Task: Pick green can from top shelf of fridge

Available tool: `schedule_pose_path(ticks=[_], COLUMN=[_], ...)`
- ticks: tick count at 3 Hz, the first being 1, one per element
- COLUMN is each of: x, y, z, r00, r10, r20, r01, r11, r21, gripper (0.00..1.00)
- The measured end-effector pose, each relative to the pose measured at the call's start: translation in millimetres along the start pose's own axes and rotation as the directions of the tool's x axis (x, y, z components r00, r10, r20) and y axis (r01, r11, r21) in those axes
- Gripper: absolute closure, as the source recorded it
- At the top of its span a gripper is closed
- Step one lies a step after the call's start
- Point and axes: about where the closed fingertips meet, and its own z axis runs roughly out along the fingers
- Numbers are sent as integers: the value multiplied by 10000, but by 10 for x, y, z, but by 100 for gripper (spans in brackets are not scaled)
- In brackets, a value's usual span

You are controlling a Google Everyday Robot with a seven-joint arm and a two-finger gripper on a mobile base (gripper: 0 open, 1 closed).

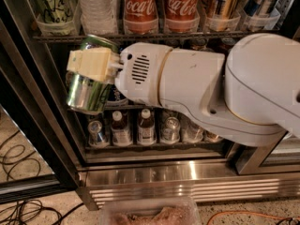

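Observation:
My gripper (90,69) is shut on the green can (86,95), a shiny green metal can held slightly tilted in front of the fridge (187,178), just below the top shelf (154,34) at its left end. A cream finger (93,63) lies across the can's upper half. The white arm reaches in from the right and hides the middle rack. Another pale-green can with black script (51,4) stands in a clear bin on the top shelf at the left.
Red Coca-Cola cans (139,8) and a water bottle (96,6) stand on the top shelf. Short cans and small bottles (140,128) fill the lower rack. The black door frame (33,107) is at the left. Cables (18,172) lie on the floor. A plastic container (150,212) is at the bottom.

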Motion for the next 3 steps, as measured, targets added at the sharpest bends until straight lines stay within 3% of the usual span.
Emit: schedule_pose_path(ticks=[2, 3], x=[266, 311], y=[240, 432], z=[-274, -544], r00=[9952, 9941], r10=[21, -620], r20=[-977, -889], r01=[-48, 659], r11=[9996, 9970], r21=[-277, 409], gripper=[100, 100])
